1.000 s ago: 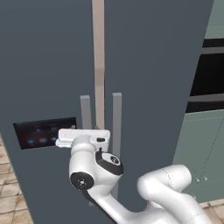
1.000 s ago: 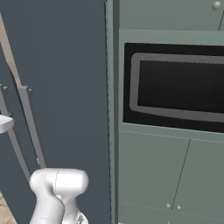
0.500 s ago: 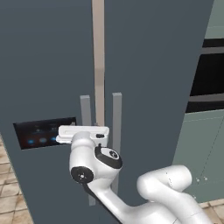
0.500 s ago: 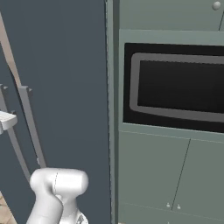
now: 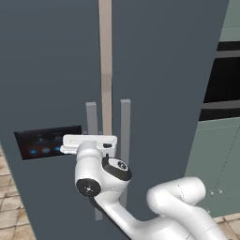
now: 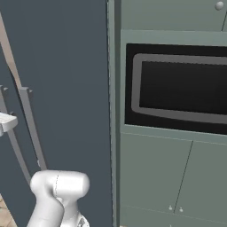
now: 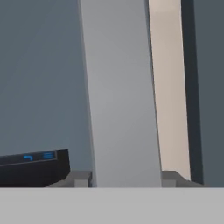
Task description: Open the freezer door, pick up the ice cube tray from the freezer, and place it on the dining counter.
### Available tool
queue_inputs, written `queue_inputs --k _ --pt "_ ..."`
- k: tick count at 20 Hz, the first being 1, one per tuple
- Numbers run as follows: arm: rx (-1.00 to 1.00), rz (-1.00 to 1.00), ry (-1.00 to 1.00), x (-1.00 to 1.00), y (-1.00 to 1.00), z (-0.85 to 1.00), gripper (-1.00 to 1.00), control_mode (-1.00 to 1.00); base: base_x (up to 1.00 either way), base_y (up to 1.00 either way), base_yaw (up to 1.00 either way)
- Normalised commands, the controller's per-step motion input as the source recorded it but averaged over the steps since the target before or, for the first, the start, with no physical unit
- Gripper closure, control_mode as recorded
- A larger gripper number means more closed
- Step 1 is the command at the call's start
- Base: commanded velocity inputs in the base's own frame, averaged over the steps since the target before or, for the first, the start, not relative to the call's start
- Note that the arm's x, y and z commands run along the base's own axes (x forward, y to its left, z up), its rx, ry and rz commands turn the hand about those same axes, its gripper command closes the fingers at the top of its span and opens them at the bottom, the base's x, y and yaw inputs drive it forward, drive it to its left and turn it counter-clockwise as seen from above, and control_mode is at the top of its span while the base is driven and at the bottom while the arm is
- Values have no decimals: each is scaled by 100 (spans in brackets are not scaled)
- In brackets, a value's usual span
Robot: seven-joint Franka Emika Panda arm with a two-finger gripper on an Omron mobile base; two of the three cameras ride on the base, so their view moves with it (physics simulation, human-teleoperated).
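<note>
Slate-grey fridge fronts stand across both base views, with grey-green cabinets and a black built-in oven [image 6: 177, 91] to the right. At the bottom of the hand view the gripper [image 7: 126, 178] has its 2 fingertips [image 7: 79, 178] set on either side of the bar handle [image 7: 120, 96]; each tip sits at an edge of the bar, so they look closed on it, though contact is too close to call. Just left of that handle is the black panel [image 5: 47, 142] with blue lights (it marks the freezer door [image 5: 51, 70]). Beside the bar runs the tan trim strip [image 5: 106, 61], then the second handle [image 5: 125, 140] on the plain door [image 5: 173, 84]. Both doors of the freezer [image 6: 62, 75] are shut.
</note>
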Motion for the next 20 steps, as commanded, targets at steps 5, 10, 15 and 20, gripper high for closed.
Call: queue_inputs --k 5,10,15,20 --pt "0 0 0 0 0 0 100 -100 0 0 0" --pt "0 0 0 -5 0 0 100 -100 0 0 0" --pt "0 -1 -1 -61 16 0 100 -100 0 0 0" --pt "-1 -2 0 -91 34 0 100 -100 0 0 0"
